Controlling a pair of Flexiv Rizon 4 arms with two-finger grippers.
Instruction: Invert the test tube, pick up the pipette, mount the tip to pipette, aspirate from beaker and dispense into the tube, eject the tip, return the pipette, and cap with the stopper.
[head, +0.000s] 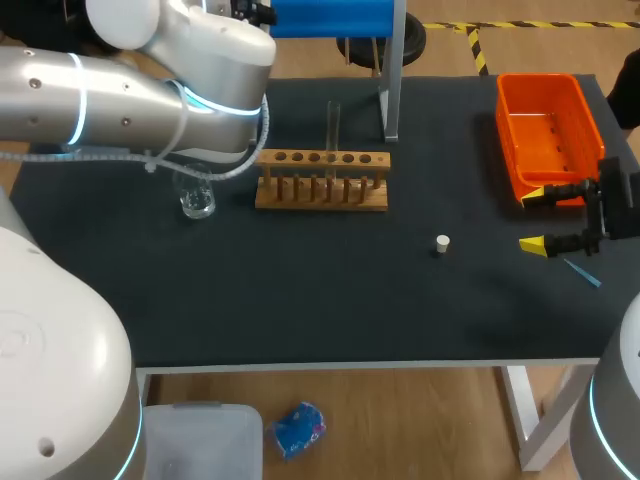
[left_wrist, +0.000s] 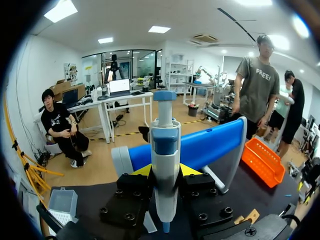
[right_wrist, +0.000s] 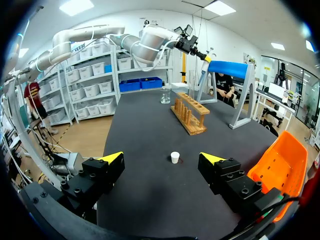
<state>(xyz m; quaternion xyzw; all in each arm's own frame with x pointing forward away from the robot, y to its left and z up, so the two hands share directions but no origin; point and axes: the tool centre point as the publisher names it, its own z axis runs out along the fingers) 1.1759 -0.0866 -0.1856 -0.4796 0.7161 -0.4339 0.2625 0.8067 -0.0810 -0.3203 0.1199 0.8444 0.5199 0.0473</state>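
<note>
My left gripper (left_wrist: 165, 172) is shut on the white and blue pipette (left_wrist: 165, 160), held upright just in front of the blue pipette stand (left_wrist: 210, 145) at the table's back. In the right wrist view the pipette (right_wrist: 204, 72) hangs from that gripper next to the stand (right_wrist: 227, 69). A clear test tube (head: 333, 125) stands upright in the wooden rack (head: 322, 180). To the rack's left sits the glass beaker (head: 197, 200). The white stopper (head: 442, 243) lies on the mat, ahead of my open right gripper (right_wrist: 162, 159). A small blue tip (head: 582, 272) lies near the right gripper (head: 535, 218).
An orange bin (head: 550, 130) stands at the back right, close beside my right gripper. A tip box (left_wrist: 62, 202) shows to the left of the left gripper in its wrist view. My left arm (head: 120, 100) spans the back left above the beaker.
</note>
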